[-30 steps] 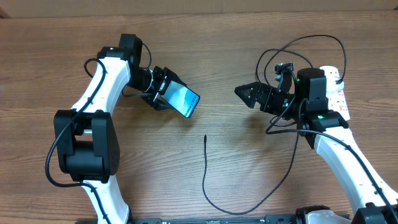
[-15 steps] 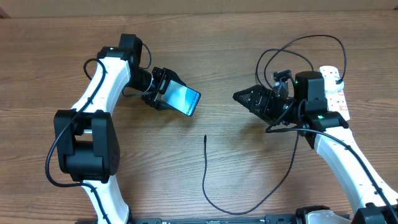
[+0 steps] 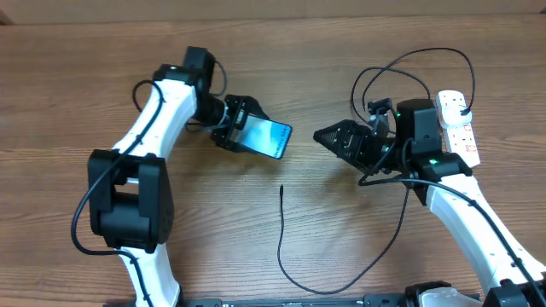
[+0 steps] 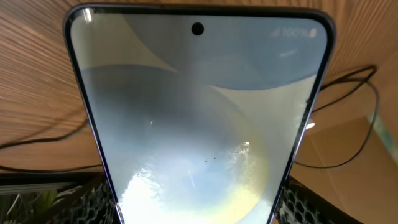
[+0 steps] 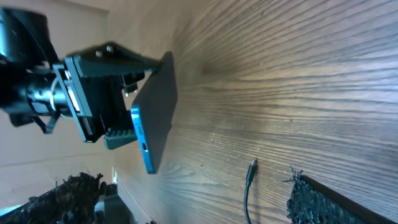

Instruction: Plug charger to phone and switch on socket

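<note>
site: robotics lab bench
rig: white-and-black jointed left arm (image 3: 158, 115), matching right arm (image 3: 478, 213)
surface: brown wood-grain tabletop (image 3: 68, 85)
backdrop: plain tan board at far edge (image 3: 273, 10)

Glossy glass phone (image 4: 199, 124), matt wood-grain table (image 3: 68, 85), white plastic socket (image 3: 458, 128), matt black charger cable (image 3: 281, 223)
</note>
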